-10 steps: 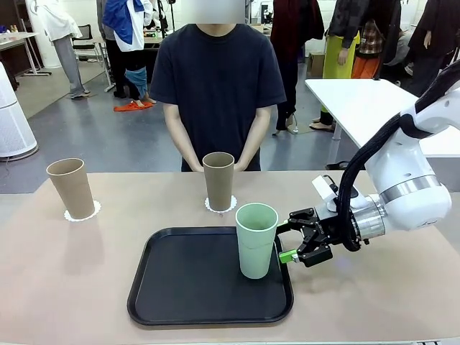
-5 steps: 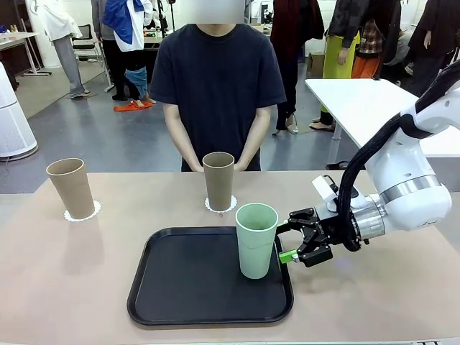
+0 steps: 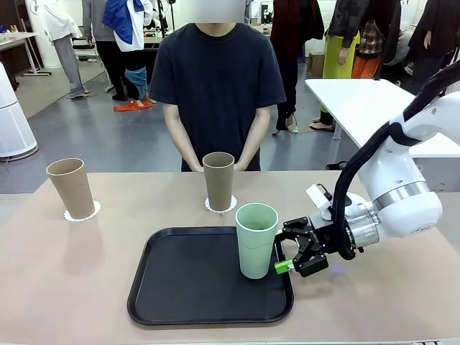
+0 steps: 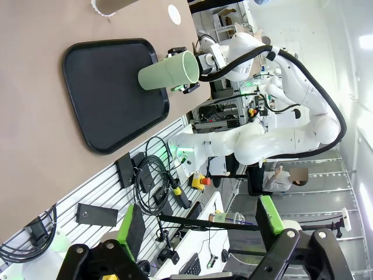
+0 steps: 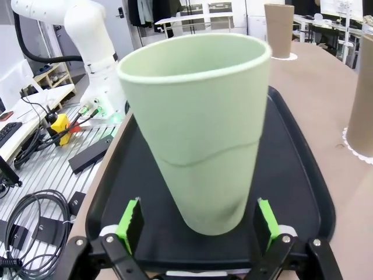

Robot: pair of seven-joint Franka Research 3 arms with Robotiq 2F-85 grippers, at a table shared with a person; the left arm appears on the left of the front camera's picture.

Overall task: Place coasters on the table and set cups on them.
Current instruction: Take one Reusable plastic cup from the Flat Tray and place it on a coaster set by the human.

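A mint green cup [image 3: 256, 241] stands upright near the right edge of the black tray [image 3: 187, 287]. My right gripper [image 3: 283, 247] is open just right of it. In the right wrist view the cup [image 5: 201, 134] rises just beyond the gripper's [image 5: 198, 224] spread green pads, untouched. Two tan cups [image 3: 71, 188] [image 3: 218, 181] stand on white coasters [image 3: 85, 213] [image 3: 221, 208] on the beige table [image 3: 57, 287]. High above, my left gripper [image 4: 198, 233] is open and empty. A bare coaster [image 4: 173, 13] lies on the table beyond the tray [image 4: 105, 87].
A person stands at the table's far side, hands clasped [image 3: 215, 154] behind the middle tan cup. A white-topped table [image 3: 359, 100] stands at the back right. My right arm [image 3: 395, 194] reaches in over the table's right part.
My right gripper has moved a little left and down, closer to the mint green cup. The cups, coasters and person have not moved.
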